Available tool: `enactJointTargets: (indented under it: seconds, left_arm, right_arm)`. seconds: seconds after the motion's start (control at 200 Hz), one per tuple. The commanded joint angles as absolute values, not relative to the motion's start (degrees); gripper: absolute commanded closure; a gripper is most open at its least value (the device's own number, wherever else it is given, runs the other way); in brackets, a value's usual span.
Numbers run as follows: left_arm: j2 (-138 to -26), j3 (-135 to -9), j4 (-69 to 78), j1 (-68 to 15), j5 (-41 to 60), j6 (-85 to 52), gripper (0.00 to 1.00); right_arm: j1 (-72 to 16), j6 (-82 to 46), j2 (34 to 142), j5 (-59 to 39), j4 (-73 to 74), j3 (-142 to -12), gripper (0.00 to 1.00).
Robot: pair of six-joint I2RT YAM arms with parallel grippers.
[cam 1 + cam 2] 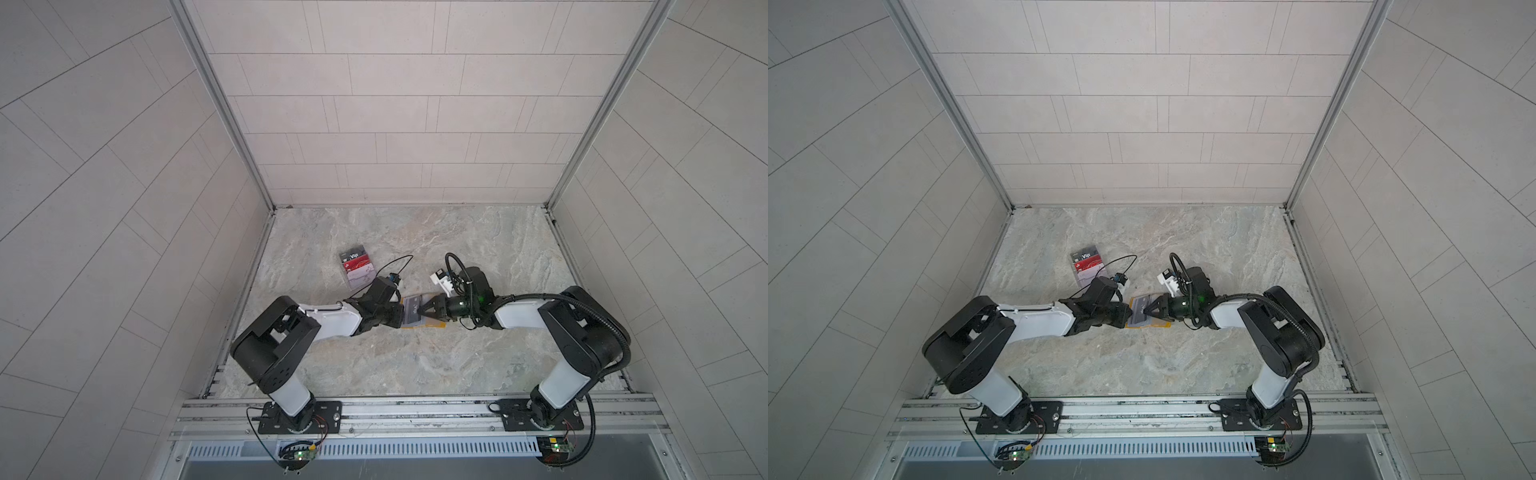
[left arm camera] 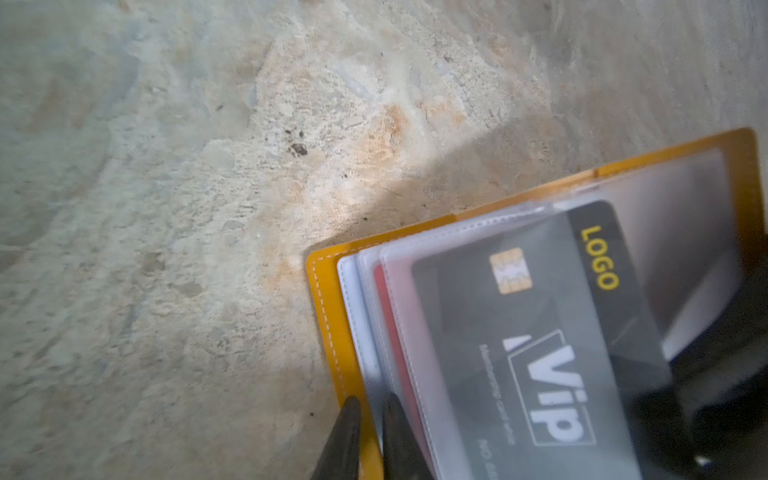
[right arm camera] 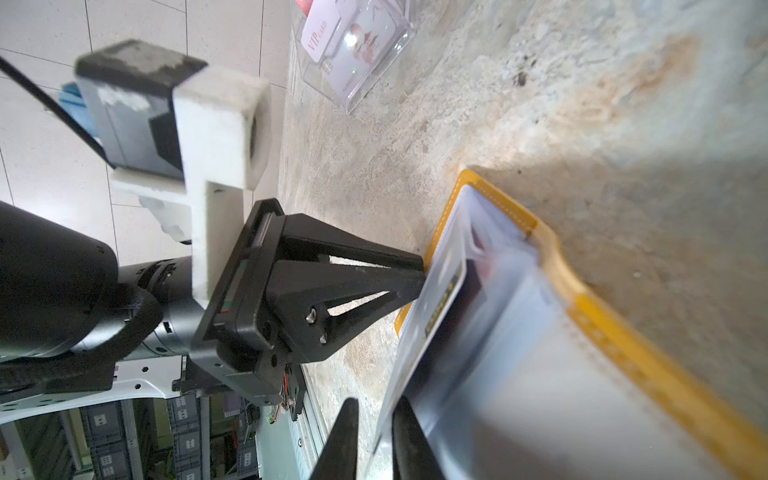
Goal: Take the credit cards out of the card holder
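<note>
Two grippers work card holder [image 1: 415,316], open on marble table [image 1: 395,365]. Left gripper [image 2: 372,401] clamps yellow cover edge. Right gripper [image 3: 376,401] nips top sleeve [image 2: 401,316] carrying black Vip card [image 2: 540,332]. Red credit card [image 2: 380,286] sleeved beneath. Extraction under way, looks like. Next: straight outward pull, holder pinned.

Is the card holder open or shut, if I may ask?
Open: the card holder lies spread, clear sleeves and black card exposed.

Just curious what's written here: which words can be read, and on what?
"LOGO": black chip card in the card holder.
"Vip": same card; its small print is too blurred to read.
"VIP CARD": pale card in the clear acrylic box.
"Vip": black card in that box.
</note>
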State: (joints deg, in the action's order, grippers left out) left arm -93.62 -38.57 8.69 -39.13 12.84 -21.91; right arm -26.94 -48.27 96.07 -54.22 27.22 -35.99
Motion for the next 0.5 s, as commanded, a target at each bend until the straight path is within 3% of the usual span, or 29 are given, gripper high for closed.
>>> enactJointTargets:
  seconds: [0.0,0.265,0.496]
  left_arm:
    - [-96.46,-37.53,3.34,-39.59,12.92,-22.04,0.84]
    - [-96.43,-37.48,3.43,-39.64,12.9,-22.1,0.84]
    - [-95.95,-37.32,3.44,-39.64,12.88,-22.21,0.84]
  right_arm:
    - [-26.55,-48.67,95.06,-54.59,29.27,-36.01,0.84]
    - [-25.25,-48.39,94.63,-53.89,27.16,-35.82,0.92]
    - [-23.78,-42.93,91.3,-51.8,16.19,-36.51,0.99]
